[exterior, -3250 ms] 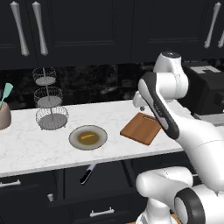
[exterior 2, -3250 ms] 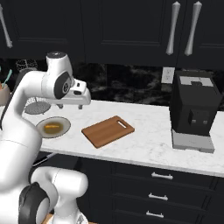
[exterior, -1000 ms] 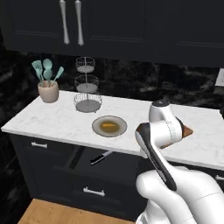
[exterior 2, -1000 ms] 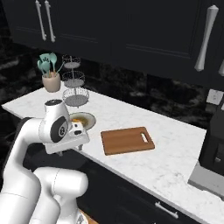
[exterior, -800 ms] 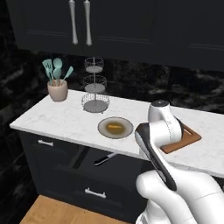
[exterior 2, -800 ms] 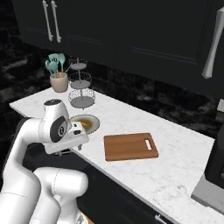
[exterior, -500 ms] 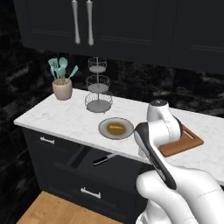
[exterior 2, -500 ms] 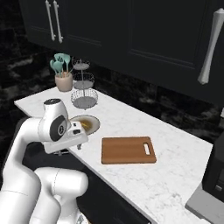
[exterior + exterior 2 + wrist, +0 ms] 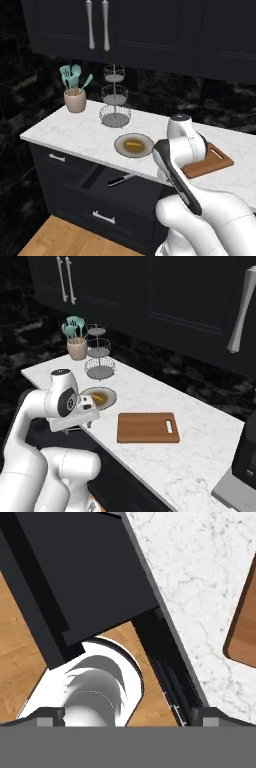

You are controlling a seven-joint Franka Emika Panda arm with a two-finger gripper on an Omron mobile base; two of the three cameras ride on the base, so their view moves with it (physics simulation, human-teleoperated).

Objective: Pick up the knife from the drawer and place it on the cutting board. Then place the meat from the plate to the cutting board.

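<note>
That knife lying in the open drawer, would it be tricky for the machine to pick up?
Probably somewhat. The knife looks slim and lies flat in the drawer, leaving little to grip. It seems stiff, so it shouldn't bend. Its narrow black handle might twist or slip between the fingers.

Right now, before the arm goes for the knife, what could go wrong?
The slim black-handled knife lies toward the open black drawer's back, partly under the white marble counter's edge, so the arm may bump that edge. The open gripper points at the floor, well off the knife. The small orange-brown meat could roll off the round grey plate.
</note>
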